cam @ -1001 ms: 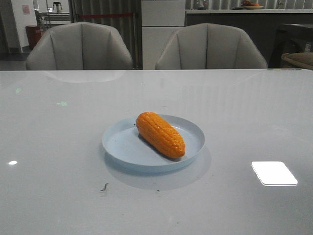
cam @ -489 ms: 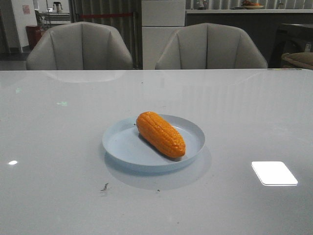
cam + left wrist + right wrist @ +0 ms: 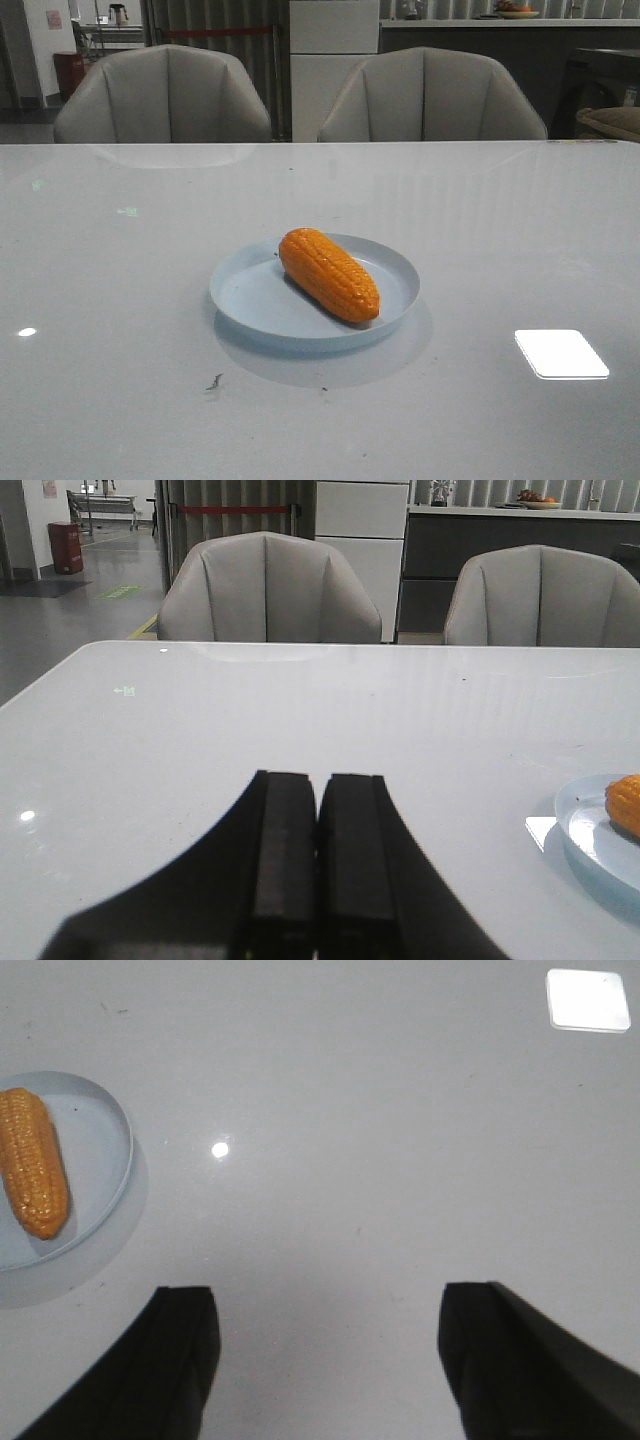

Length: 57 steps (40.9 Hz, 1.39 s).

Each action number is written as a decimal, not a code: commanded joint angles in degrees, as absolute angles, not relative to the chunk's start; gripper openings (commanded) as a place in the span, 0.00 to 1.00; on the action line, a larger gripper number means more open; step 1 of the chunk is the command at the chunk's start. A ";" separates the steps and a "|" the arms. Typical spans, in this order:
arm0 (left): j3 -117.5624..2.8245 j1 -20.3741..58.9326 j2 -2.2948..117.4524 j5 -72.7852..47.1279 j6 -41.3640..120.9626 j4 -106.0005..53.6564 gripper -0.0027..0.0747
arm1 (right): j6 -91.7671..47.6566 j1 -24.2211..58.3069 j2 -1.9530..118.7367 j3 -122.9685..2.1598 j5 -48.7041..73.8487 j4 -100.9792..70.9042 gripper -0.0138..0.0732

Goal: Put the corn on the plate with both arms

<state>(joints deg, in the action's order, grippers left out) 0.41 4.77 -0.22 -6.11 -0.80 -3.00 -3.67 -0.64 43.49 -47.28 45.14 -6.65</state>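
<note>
The corn [image 3: 329, 273], an orange-yellow toy cob with rows of kernels, lies on its side inside the plate [image 3: 250, 300], its blunt end toward the far left and its tapered tip toward the near right, close to the rim on that side. It rests on the plate's floor and nothing grips it. The plate is round, shallow and pale blue, with a low raised rim, and sits near the middle of the glossy white surface [image 3: 110, 300], casting a soft shadow toward the near side.

In the left wrist view the left pincer [image 3: 317, 870] hovers well above the bare surface with its two dark fingers [image 3: 284, 860] pressed together, nothing between them; the plate and one end of the corn show only at the edge of that view, well apart from the fingers. In the right wrist view the right pincer [image 3: 325, 1355] looks down on the surface with its fingers [image 3: 185, 1350] spread wide apart and empty, the plate and cob lying off to one side, well clear of them.

A bright rectangular reflection [image 3: 561, 353] sits on the surface to the right of the plate, and a small dark smudge [image 3: 213, 382] marks the surface just in front of the plate's left side. Two grey padded chairs [image 3: 165, 95] stand behind the far edge of the surface.
</note>
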 commanded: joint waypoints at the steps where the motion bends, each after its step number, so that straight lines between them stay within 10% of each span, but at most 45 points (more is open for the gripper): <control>1: 0.44 4.73 -1.10 -1.48 -1.33 -3.52 0.15 | -4.08 -0.80 39.60 -48.79 40.84 -5.33 0.71; 13: 0.44 4.73 -1.10 -1.48 -1.33 -3.52 0.15 | -4.08 -0.80 25.20 -38.37 26.68 -6.49 0.18; 27: 0.44 4.73 -1.10 -1.48 -1.33 -3.52 0.15 | -4.08 -0.69 6.70 -15.64 -0.73 -6.58 0.19; 57: 0.44 4.73 -1.10 -1.48 -1.33 -3.52 0.15 | -2.49 4.07 -1.85 0.72 2.40 -3.81 0.19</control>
